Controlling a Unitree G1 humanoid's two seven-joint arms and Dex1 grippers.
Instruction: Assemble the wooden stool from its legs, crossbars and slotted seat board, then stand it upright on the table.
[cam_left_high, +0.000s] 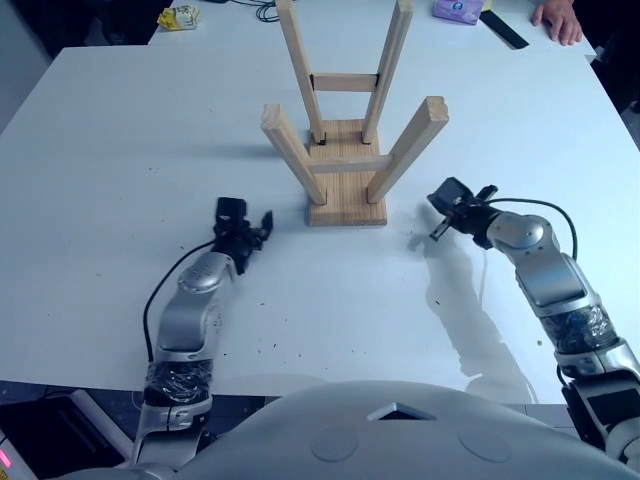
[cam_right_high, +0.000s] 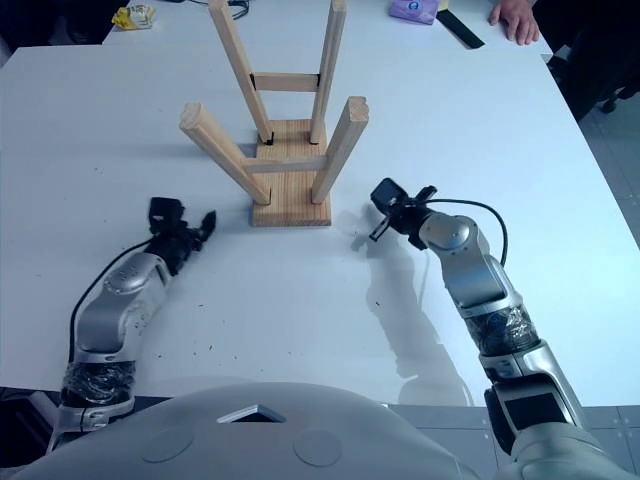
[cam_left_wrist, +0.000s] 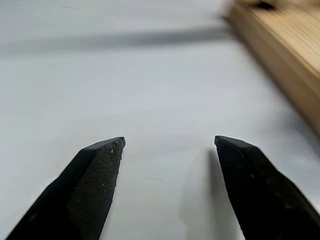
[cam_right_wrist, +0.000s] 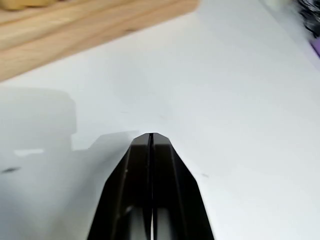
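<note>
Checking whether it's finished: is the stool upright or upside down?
The stool is upside down: its seat board lies flat on the table, and the four legs point upward, joined by crossbars.

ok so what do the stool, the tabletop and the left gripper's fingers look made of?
Stool: pale, unfinished-looking wood, matte, grain lines visible.
Tabletop: smooth white, probably laminate or painted board; faint sheen.
Left gripper's fingers: matte black, likely rubber or plastic; cannot tell which.
</note>
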